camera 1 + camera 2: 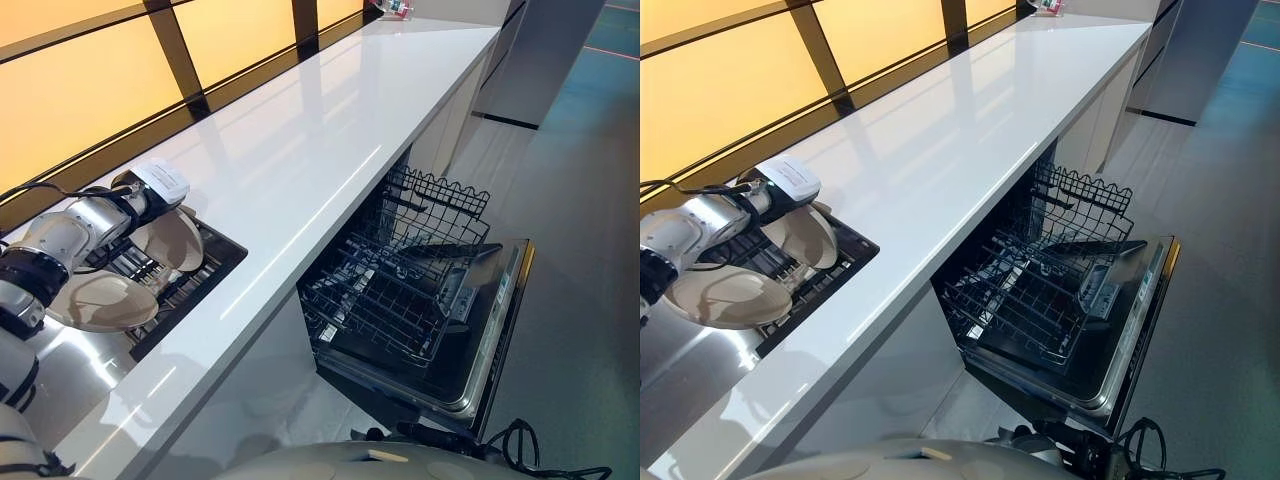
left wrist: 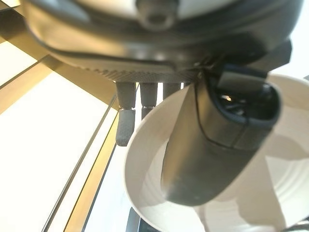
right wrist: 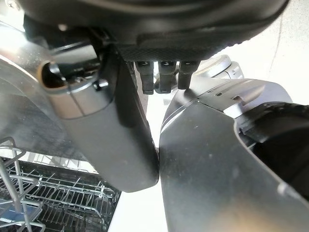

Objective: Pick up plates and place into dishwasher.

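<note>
Two plates sit at the far left, in a dark drying rack [image 1: 205, 262] sunk into the long white table [image 1: 300, 170]. One plate [image 1: 100, 302] lies nearly flat at the near side; the other plate [image 1: 172, 240] stands tilted just behind it. The left hand [image 1: 150, 190] reaches over the rack from the left — its thumb [image 2: 212, 150] presses the inner face of the tilted plate and its fingers [image 2: 126, 123] hang behind the rim, pinching it. To the right, below the table edge, one dishwasher [image 1: 480, 340] stands open, its door down and one wire rack [image 1: 400, 285] pulled out. The right hand [image 3: 120, 135] hangs beside the dishwasher — fingers relaxed, holding nothing.
</note>
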### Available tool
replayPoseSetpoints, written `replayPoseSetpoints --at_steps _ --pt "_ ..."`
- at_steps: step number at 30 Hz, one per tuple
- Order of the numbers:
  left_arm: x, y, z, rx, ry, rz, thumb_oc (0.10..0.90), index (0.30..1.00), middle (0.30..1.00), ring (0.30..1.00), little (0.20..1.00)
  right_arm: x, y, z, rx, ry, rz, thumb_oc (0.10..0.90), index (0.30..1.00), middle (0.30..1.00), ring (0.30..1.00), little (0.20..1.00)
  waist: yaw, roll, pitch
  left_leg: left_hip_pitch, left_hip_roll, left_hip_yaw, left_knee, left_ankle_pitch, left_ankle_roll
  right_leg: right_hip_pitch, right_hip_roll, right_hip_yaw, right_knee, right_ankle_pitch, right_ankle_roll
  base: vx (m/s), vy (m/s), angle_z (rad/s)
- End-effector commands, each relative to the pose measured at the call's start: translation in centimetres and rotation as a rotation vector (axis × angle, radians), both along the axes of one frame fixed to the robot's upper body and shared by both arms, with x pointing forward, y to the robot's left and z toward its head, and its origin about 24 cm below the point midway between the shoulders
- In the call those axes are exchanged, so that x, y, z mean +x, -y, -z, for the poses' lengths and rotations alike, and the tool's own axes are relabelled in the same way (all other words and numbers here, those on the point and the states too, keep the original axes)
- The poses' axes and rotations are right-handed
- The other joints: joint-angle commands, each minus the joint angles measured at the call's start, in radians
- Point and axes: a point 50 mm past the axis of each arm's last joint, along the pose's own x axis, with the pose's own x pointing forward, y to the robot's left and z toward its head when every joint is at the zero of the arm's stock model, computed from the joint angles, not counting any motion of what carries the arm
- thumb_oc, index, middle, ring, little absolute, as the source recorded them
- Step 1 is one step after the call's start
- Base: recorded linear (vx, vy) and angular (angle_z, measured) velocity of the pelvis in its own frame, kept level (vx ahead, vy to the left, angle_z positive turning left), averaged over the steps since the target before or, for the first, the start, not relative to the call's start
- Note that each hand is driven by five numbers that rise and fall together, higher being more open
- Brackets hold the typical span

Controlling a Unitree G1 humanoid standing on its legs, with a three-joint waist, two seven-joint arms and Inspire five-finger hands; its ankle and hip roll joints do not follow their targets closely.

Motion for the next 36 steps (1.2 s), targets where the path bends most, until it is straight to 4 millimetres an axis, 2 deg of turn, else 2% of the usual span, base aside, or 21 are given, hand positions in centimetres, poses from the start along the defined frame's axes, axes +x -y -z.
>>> replayPoseSetpoints --at_steps 1,5,11,25,32,36 --pt "1.4 -1.3 -8.5 -0.107 0.406 -0.027 0.100 0.300 0.300 0.300 0.200 -0.3 -0.2 0.0 0.020 -0.049 -0.037 0.800 0.900 0.900 0.900 0.900 -0.005 0.048 0.025 0.029 -0.095 0.024 0.008 -0.141 0.067 -0.047 0.029 0.008 0.093 -0.065 0.099 -0.04 -0.031 0.01" --pt "0.6 -1.8 -10.6 -0.251 0.569 0.023 0.100 0.300 0.300 0.300 0.200 -0.3 -0.2 0.0 0.027 -0.041 -0.029 0.800 0.900 0.900 0.900 0.900 0.007 0.044 0.025 0.028 -0.092 0.021 0.008 -0.137 0.063 -0.040 0.029 -0.001 0.089 -0.066 0.097 -0.04 -0.032 0.01" --pt "-0.6 -2.4 -11.9 -0.400 0.699 0.081 0.100 0.300 0.300 0.300 0.200 -0.4 -0.4 0.1 0.035 -0.036 -0.006 0.800 0.900 0.900 0.900 0.900 0.025 0.037 0.018 0.026 -0.092 0.005 0.008 -0.133 0.058 -0.028 0.029 -0.015 0.079 -0.068 0.091 -0.03 -0.022 0.04" --pt "-3.2 -2.6 -14.8 -0.448 0.816 0.197 0.100 0.300 0.300 0.300 0.200 -0.4 -0.6 0.1 0.054 -0.012 0.034 0.800 0.900 0.900 0.900 0.900 0.069 0.027 -0.003 0.019 -0.091 -0.042 0.008 -0.128 0.047 -0.004 0.029 -0.047 0.059 -0.074 0.080 -0.05 -0.023 0.06" --pt "-4.2 -2.8 -15.8 -0.524 0.903 0.243 0.100 0.300 0.300 0.300 0.200 0.9 -0.7 -0.1 0.074 0.081 0.126 0.800 0.900 0.900 0.900 0.900 0.078 0.026 -0.005 0.019 -0.093 -0.050 0.008 -0.126 0.044 0.001 0.024 -0.052 0.049 -0.067 0.082 -0.04 -0.008 0.04" --pt "-4.9 -2.7 -16.4 -0.570 0.950 0.297 0.100 0.300 0.300 0.300 0.200 2.4 -0.8 -0.5 0.097 0.175 0.218 0.800 0.900 0.900 0.900 0.900 0.079 0.026 -0.005 0.019 -0.098 -0.053 0.008 -0.129 0.045 -0.003 0.014 -0.054 0.050 -0.059 0.088 -0.04 0.002 0.01"
